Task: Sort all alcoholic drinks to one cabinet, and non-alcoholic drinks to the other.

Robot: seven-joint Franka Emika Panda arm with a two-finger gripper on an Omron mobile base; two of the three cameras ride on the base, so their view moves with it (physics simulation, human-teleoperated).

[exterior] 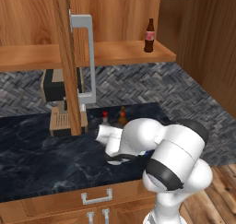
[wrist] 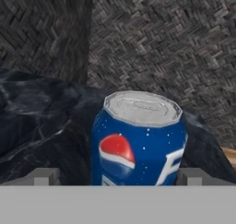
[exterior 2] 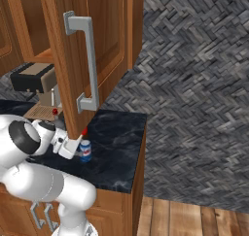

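The blue soda can (wrist: 138, 140) with its silver top stands upright on the dark marble counter (wrist: 41, 126). My gripper (wrist: 118, 178) is open, with one fingertip on each side of the can and a gap on both sides. From the right base view the can (exterior 2: 86, 151) sits just ahead of the gripper (exterior 2: 78, 149). Behind my arm, the red cap of the liquor bottle (exterior: 105, 114) and the neck of the brown beer bottle (exterior: 122, 117) show. The small cola bottle (exterior: 149, 35) stands on the open cabinet's shelf.
An open wooden cabinet door (exterior 2: 80, 60) with a grey handle (exterior: 86, 57) hangs over the counter just above the hand. A coffee machine (exterior: 60, 91) stands at the back left. The counter's right edge (exterior 2: 141, 152) is near the can.
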